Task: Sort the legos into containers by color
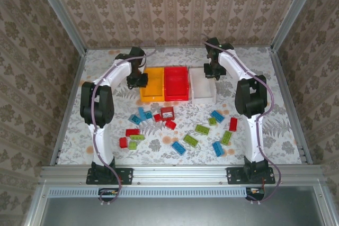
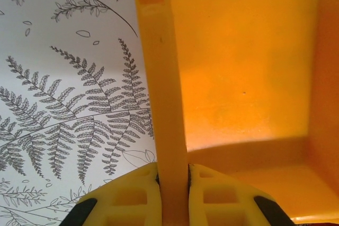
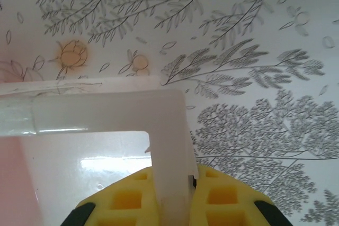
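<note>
Observed left gripper (image 2: 173, 181) clamped on left wall of orange bin (image 2: 243, 78), right gripper (image 3: 170, 182) clamped on right wall of white bin (image 3: 106, 112) — both judged light, stiff, slick, best held by rims — and bricks (image 1: 190, 140) loose on table (image 1: 286, 136) nearer, hard, pinchable across flat sides.

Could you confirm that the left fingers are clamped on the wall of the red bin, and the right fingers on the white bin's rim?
No: the left wrist view shows the left fingers clamped on the wall of the yellow-orange bin, not the red. The right fingers do hold the white bin at its rim.
</note>
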Robot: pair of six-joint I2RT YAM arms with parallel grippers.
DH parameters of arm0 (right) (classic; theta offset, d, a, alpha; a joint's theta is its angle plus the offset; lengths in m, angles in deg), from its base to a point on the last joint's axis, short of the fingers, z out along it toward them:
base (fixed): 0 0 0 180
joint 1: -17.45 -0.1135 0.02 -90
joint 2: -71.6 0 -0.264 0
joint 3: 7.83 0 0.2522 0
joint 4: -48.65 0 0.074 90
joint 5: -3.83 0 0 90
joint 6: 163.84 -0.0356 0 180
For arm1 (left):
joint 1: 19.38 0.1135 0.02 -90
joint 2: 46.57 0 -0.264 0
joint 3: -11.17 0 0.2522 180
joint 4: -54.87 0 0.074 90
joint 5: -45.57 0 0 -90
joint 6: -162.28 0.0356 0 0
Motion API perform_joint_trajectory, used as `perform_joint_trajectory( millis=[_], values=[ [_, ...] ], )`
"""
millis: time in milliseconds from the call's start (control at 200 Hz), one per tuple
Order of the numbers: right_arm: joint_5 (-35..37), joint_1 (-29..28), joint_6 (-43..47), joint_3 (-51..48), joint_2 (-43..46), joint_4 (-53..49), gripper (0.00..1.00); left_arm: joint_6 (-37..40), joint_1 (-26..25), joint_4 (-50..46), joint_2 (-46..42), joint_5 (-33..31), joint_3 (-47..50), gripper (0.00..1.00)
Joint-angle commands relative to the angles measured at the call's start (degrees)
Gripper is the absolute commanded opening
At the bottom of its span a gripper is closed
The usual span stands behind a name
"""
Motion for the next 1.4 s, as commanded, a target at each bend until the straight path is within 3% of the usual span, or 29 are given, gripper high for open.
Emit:
perform_joint_trajectory(
  millis=[0, 115, 330, 430, 515, 775, 905, 1159, 1394],
  values=[
    [2.09, -1.01, -0.08, 2.02, -1.22, -3.1, 0.14, 0.21, -0.2, -0.26, -2.55, -0.1, 1.72, 0.0],
    [2.17, -1.65, -0.5, 2.06, -0.8, -2.99, 0.31, -0.43, -0.17, -0.42, -3.02, -0.59, 1.94, 0.0],
    [1.84, -1.73, -1.72, 0.05, 3.91, -1.95, 0.49, -1.55, -0.2, -0.81, -5.41, -0.72, 1.87, 0.33],
    [1.82, -1.71, -2.49, -3.46, 8.31, 0.33, 0.51, -2.53, -0.29, -0.57, -7.89, -1.62, 2.4, 0.49],
    [2.26, -1.69, -2.85, -9.12, 13.94, 3.9, 0.52, -3.5, -0.27, 0.23, -10.84, -1.97, 3.64, 0.55],
    [-1.8, -1.74, -4.25, -37.26, 37.37, 20.01, 0.53, -7.95, -1.53, 7.29, -23.32, 1.22, 14.07, 0.57],
    [-7.39, -5.45, -3.32, -45.06, 43.14, 22.27, 0.53, -11.61, -3.61, 11.85, -31.18, 1.9, 23.51, 0.56],
    [-12.65, -22.8, -13.42, -47.79, 36.81, 28.13, 0.44, -18.62, -10.85, 18.0, -49.58, 1.49, 43.0, 0.54],
    [-9.66, -28.42, -21.71, -39.73, 24.67, 26.69, 0.39, -21.83, -13.12, 13.85, -64.38, 2.16, 51.93, 0.53]
  ],
)
